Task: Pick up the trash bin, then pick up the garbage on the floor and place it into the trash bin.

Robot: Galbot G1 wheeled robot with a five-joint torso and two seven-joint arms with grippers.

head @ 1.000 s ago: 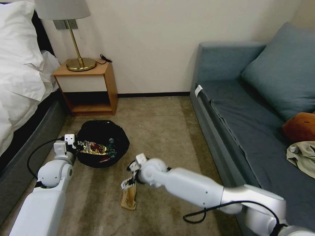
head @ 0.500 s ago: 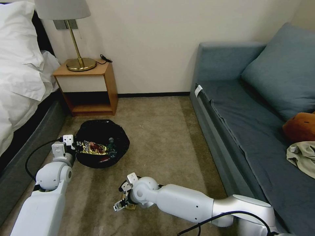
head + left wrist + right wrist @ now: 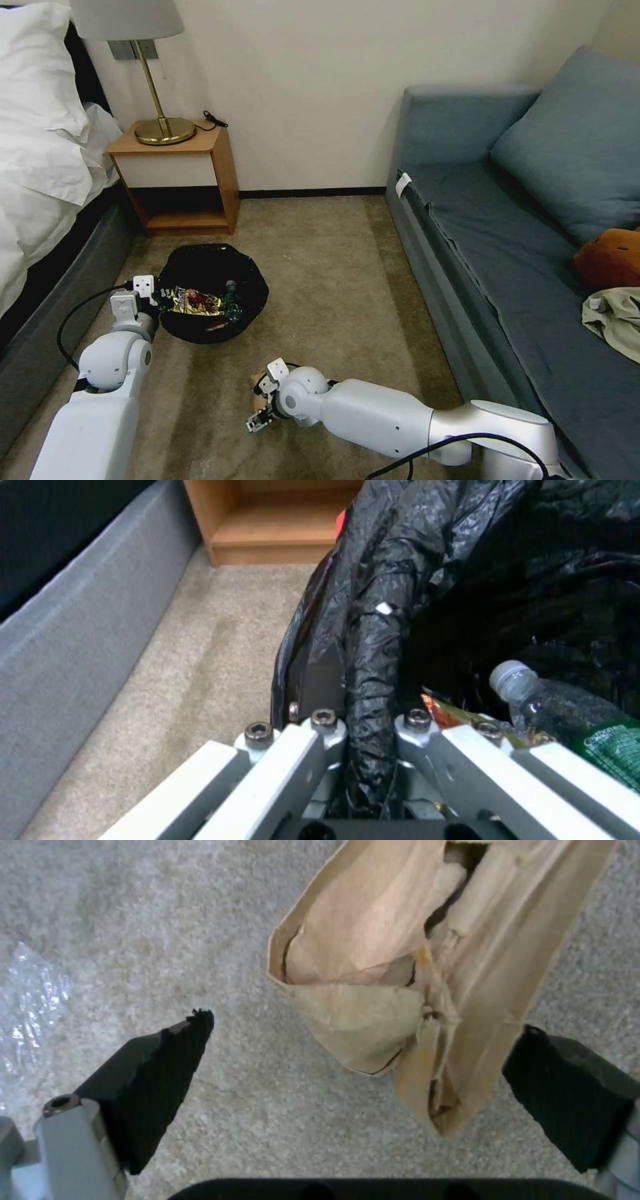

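Observation:
The trash bin (image 3: 248,293), lined with a crinkly black bag, is held up off the carpet near the nightstand. My left gripper (image 3: 155,298) is shut on its near-left rim; the left wrist view shows the black bag's rim (image 3: 373,645) pinched between the fingers of that gripper (image 3: 370,725). Inside lie a gold-brown wrapper (image 3: 190,303), a red packet (image 3: 213,325) and a clear bottle with a green label (image 3: 567,715). My right gripper (image 3: 260,413) is low over the floor, open. In the right wrist view the gripper (image 3: 363,1025) straddles a crumpled tan paper bag (image 3: 373,955), with the pads apart from it.
A wooden nightstand (image 3: 180,180) with a brass lamp stands against the back wall. The bed (image 3: 40,153) runs along the left. A blue sofa (image 3: 507,253) on the right holds a brown plush toy (image 3: 610,257) and a beige jacket (image 3: 617,317). Bare carpet lies between them.
My right arm has swung down and back toward me, bringing the open gripper low around the paper bag. The bin has shifted slightly right with the left gripper still holding its rim.

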